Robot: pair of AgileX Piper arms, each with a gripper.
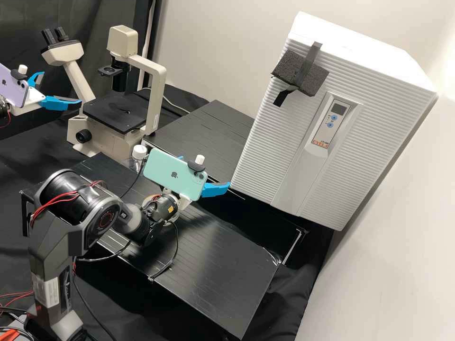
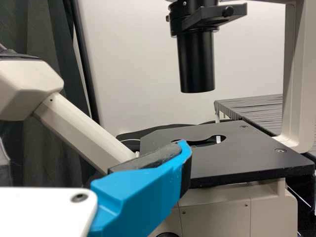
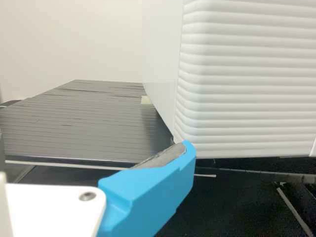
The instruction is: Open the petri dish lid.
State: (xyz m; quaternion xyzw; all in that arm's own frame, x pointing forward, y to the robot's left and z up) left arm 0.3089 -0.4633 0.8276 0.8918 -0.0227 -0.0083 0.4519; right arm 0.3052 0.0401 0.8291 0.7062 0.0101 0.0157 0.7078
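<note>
Fingers held apart on both arms, lid ungrasped

Above the black desk (image 1: 227, 265), the approach is judged to be in hand. Near the large white cabinet (image 1: 369, 123), the right fingers (image 1: 215, 190) are spread, with nothing grasped; before the microscope (image 1: 155, 80), the left fingers (image 1: 60, 103) are likewise released. Where the petri dish lies cannot be told. Next, the dish should be located and steadied by one pair, and its lid gripped lightly at the rim and lifted by the other
</note>
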